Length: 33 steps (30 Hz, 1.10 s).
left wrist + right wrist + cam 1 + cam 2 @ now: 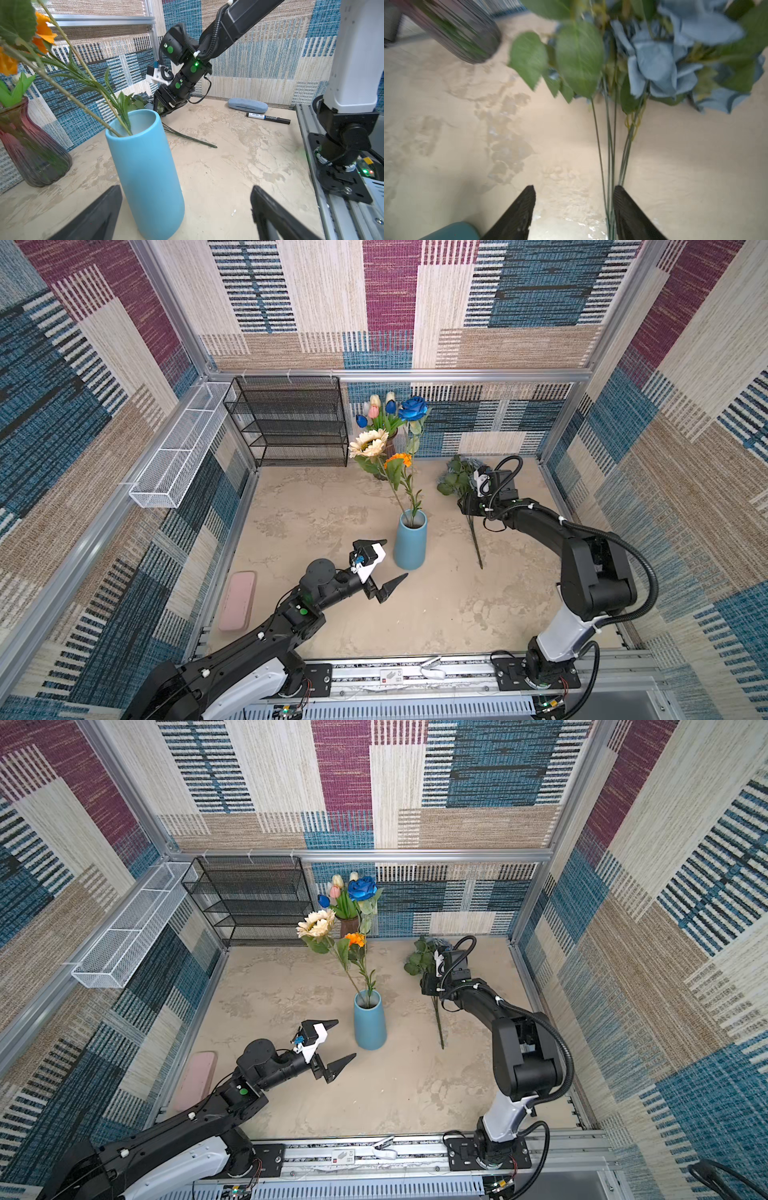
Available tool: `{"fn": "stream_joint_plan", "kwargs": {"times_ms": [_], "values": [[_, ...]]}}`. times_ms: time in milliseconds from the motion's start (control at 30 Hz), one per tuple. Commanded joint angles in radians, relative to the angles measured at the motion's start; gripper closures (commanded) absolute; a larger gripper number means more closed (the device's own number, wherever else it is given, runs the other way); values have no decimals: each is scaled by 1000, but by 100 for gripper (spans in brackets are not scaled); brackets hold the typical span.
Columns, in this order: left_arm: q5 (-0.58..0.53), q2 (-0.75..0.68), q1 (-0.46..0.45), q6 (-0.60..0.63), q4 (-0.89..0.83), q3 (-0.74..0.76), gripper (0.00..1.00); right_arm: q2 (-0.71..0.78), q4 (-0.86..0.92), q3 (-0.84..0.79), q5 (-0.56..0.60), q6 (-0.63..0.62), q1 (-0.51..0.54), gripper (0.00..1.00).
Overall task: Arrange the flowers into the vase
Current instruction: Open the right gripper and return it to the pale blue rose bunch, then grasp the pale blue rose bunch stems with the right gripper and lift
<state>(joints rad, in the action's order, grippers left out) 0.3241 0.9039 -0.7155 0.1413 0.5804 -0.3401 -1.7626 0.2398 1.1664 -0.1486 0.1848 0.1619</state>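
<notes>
Left gripper [395,558] wide open, empty, just beside vase [410,547] with flowers [397,459], right gripper [574,188] jaws apart, low over roses [654,66] lying on table [436,605], stems [610,145] between its fingers [629,214], against one

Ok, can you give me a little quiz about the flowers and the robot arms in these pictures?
1. True or false: the blue vase is empty.
2. The tulips stand in: A) the red glass vase; B) the blue vase; C) the black wire shelf.
3. Which gripper has the stems of the dusty-blue roses between its open jaws?
Key: 1 false, a sunflower and other flowers stand in it. 2 A. 3 the right gripper.
</notes>
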Motion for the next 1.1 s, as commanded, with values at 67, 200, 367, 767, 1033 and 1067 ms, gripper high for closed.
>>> {"fn": "stream_joint_plan", "kwargs": {"times_ms": [67,200,367,767,1033,1067], "values": [[8,18,1,24,22,19,1,-48,41,39,99,9,2,38],[-8,28,1,28,22,22,1,-85,51,46,142,12,1,39],[-17,37,1,39,74,31,1,-132,33,43,161,11,2,38],[-33,30,1,33,139,57,1,-240,0,55,133,20,2,78],[-36,11,1,47,105,42,1,-148,-47,28,115,30,2,100],[-37,7,1,47,106,43,1,-110,-67,15,103,32,2,100]]}}
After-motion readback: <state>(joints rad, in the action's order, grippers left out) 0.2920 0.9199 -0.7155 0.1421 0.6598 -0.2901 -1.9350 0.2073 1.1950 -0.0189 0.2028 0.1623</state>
